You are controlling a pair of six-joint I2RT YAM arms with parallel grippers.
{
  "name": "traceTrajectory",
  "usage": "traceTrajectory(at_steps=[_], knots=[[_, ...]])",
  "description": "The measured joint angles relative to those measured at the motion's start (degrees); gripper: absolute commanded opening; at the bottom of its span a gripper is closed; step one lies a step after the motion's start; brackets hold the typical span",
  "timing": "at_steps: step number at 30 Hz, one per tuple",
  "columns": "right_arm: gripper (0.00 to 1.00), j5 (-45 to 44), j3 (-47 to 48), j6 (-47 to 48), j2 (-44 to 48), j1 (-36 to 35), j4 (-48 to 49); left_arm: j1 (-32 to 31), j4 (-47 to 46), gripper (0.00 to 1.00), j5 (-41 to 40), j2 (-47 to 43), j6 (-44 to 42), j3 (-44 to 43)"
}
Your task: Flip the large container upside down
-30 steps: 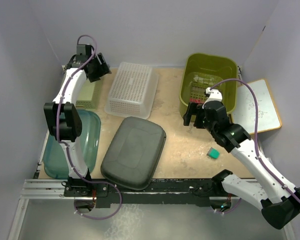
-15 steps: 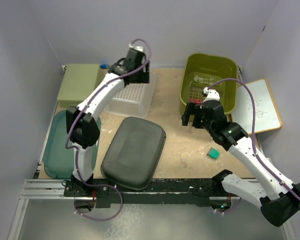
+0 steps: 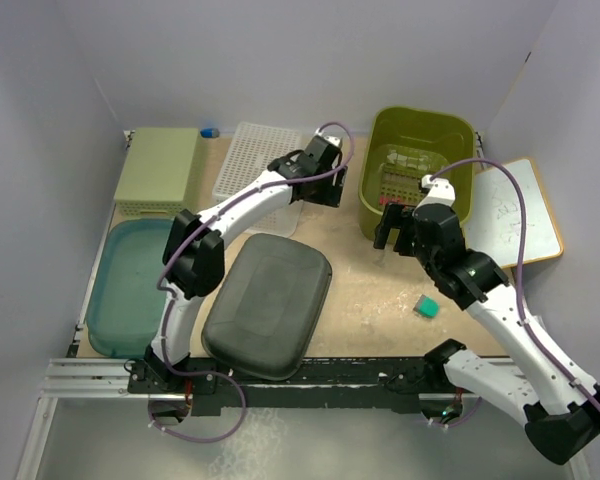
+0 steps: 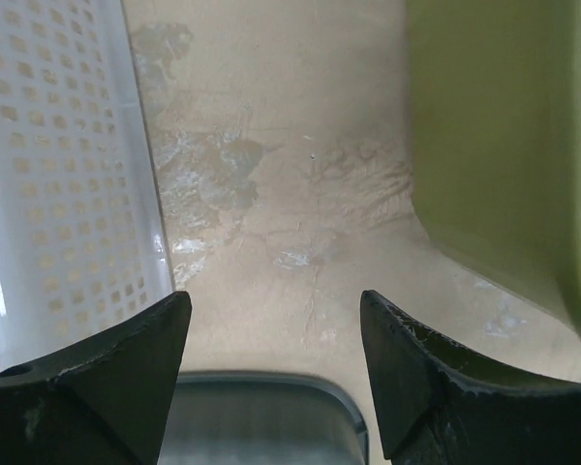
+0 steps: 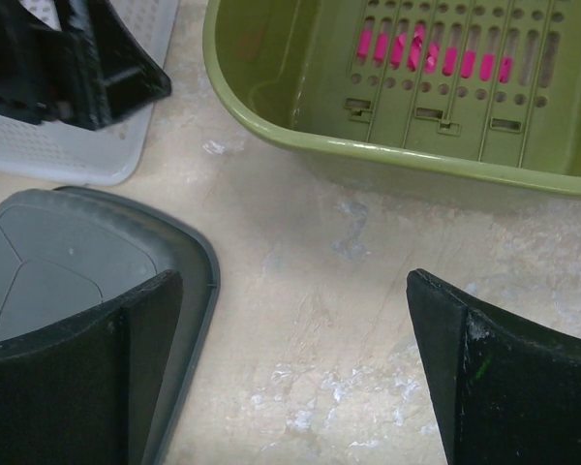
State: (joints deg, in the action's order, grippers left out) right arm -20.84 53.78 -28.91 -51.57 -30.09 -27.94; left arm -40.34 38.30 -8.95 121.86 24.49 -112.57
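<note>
The large green container (image 3: 420,114) sits upright, far right, not yet turned. The left tool (image 3: 323,190) and right tool (image 3: 388,226) hover spread and empty beside it; the flip remains.

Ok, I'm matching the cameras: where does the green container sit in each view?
Top external: green container upper right, upright.
Left wrist: its outer wall along the right edge.
Right wrist: across the top, inside showing.
Shared landmark: white perforated basket to its left.
</note>
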Motion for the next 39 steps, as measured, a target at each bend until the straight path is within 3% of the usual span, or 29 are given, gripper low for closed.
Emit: traceTrajectory(at_steps=[5, 11, 18, 24, 30, 39], knots=[[1.00, -0.7, 0.0, 0.0, 0.9, 0.0, 0.0, 0.7, -0.3, 0.68, -1.2, 4.0, -0.1, 0.0], [1.00, -0.5, 0.0, 0.0, 0.4, 0.0, 0.0, 6.6, -3.7, 0.68, -1.6, 5.8, 0.7, -0.3], [1.00, -0.3, 0.0, 0.0, 0.5, 0.0, 0.0, 12.5, -7.8, 0.68, -2.8, 10.3, 2.2, -5.6], [1.00, -0.2, 0.0, -0.1, 1.1, 0.0, -0.1, 13.1, -7.3, 0.68, -1.4, 12.7, 2.4, -9.6], [1.00, -0.4, 0.0, -0.1, 1.2, 0.0, -0.1, 5.8, -4.6, 0.68, -1.1, 4.9, -0.3, -4.4], [1.00, -5.6, 0.0, -0.5, 4.9, 0.0, -1.0, -15.0, -6.7, 0.68, 2.3, -23.2, 1.7, 25.2]])
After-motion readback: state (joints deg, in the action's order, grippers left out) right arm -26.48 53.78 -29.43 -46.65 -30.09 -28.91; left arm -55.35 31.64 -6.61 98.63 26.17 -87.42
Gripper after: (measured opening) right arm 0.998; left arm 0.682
